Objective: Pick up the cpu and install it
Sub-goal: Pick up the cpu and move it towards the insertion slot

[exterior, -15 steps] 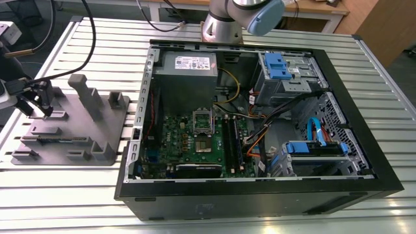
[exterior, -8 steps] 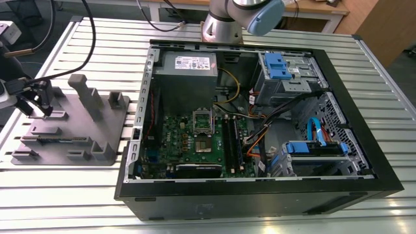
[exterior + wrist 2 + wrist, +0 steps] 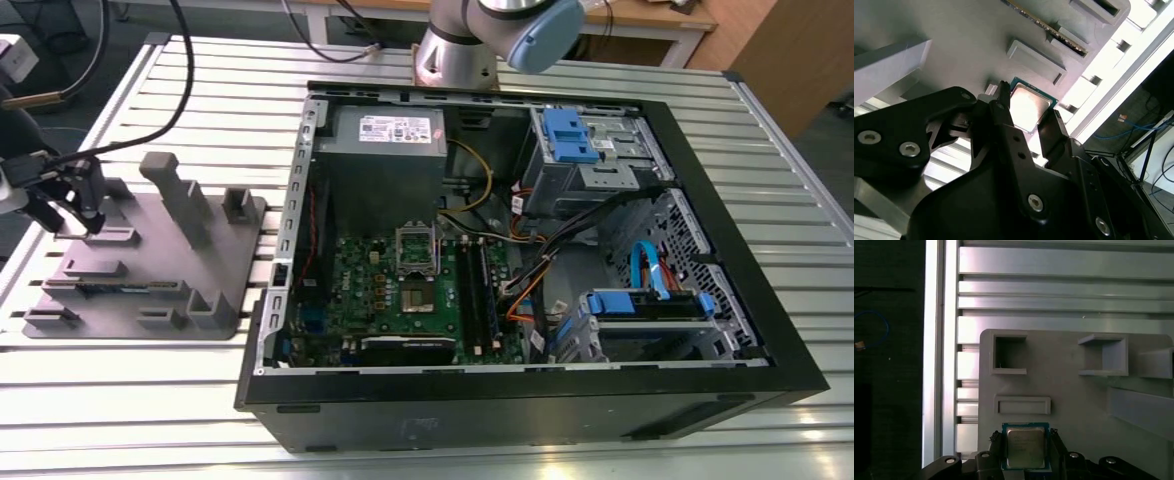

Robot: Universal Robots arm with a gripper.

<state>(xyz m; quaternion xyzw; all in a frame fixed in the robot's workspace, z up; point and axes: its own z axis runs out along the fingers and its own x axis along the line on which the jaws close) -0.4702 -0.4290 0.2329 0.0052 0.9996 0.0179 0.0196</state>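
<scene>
The cpu (image 3: 1025, 447) was held between the fingertips, above the grey tray (image 3: 1069, 400). The tray stood on the table (image 3: 134, 400) beside an open computer (image 3: 534, 410).

The cpu (image 3: 1025, 447) I look down on is a small square chip, silver-grey metal top up within a thin green rim, held between my fingertips above the grey fixture tray (image 3: 1074, 405) near its edge.
</scene>
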